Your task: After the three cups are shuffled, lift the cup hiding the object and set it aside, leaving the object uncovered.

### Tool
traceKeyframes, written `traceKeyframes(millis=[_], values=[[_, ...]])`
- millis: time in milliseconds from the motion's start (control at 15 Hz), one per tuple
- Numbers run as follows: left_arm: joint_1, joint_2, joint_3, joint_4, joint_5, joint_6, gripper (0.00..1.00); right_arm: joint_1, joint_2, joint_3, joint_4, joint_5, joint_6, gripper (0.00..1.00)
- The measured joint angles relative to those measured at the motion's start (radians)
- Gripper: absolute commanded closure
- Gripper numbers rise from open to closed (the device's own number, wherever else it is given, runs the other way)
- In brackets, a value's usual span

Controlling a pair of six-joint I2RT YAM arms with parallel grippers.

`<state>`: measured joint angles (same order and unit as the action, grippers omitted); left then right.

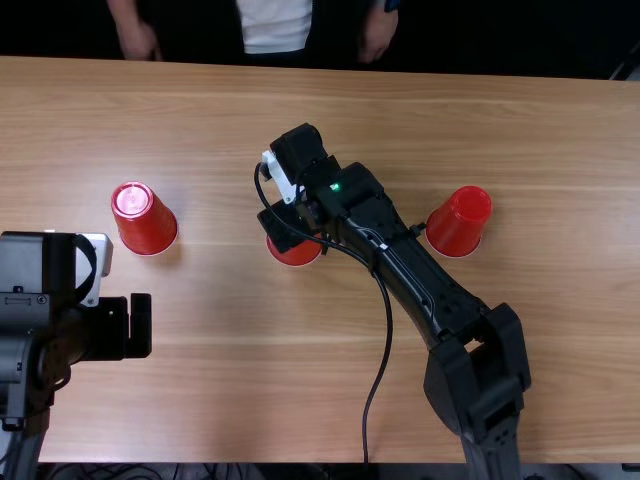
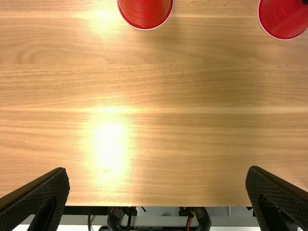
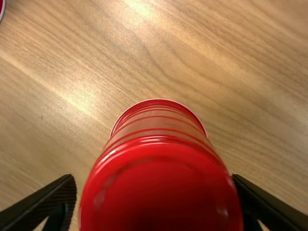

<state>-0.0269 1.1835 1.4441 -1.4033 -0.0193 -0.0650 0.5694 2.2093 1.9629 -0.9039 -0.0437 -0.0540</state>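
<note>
- Got three upside-down cups in a row across the light brown wooden tabletop [image 1: 320,120], all well apart from each other.
- Left red plastic cup [image 1: 143,220] standing free out on the left, same deal for the right red plastic cup [image 1: 460,222] over on the right.
- Middle red plastic cup [image 1: 295,252] sitting rim-down near the centre, mostly tucked under the right arm.
- Right claw [image 3: 153,176] parked over that middle cup, straddling it on both sides. Not clamped on it yet, just loose around it.
- Left claw [image 2: 156,168] spread wide apart, gripping nothing, hanging at the near left, nearer than the left cup.
</note>
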Motion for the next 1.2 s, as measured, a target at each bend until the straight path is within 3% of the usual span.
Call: traceKeyframes(millis=[67, 200, 533, 867, 1200], values=[[0.000, 0.000, 0.000, 0.000, 0.000, 0.000, 0.00, 0.000, 0.000, 0.000, -0.001, 0.000, 0.000, 0.81], [0.000, 0.000, 0.000, -0.001, 0.000, 0.000, 0.00, 0.000, -0.003, -0.015, 0.006, 0.000, 0.000, 0.97], [0.001, 0.000, 0.000, -0.001, 0.000, 0.000, 0.00, -0.001, -0.098, -0.085, -0.004, 0.000, 0.007, 1.00], [0.001, 0.000, 0.000, -0.004, 0.000, 0.000, 0.00, -0.008, -0.367, -0.182, 0.003, -0.001, 0.019, 1.00], [0.000, 0.000, 0.000, -0.004, 0.000, 0.000, 0.00, -0.140, -0.581, -0.452, 0.014, 0.006, 0.026, 1.00]])
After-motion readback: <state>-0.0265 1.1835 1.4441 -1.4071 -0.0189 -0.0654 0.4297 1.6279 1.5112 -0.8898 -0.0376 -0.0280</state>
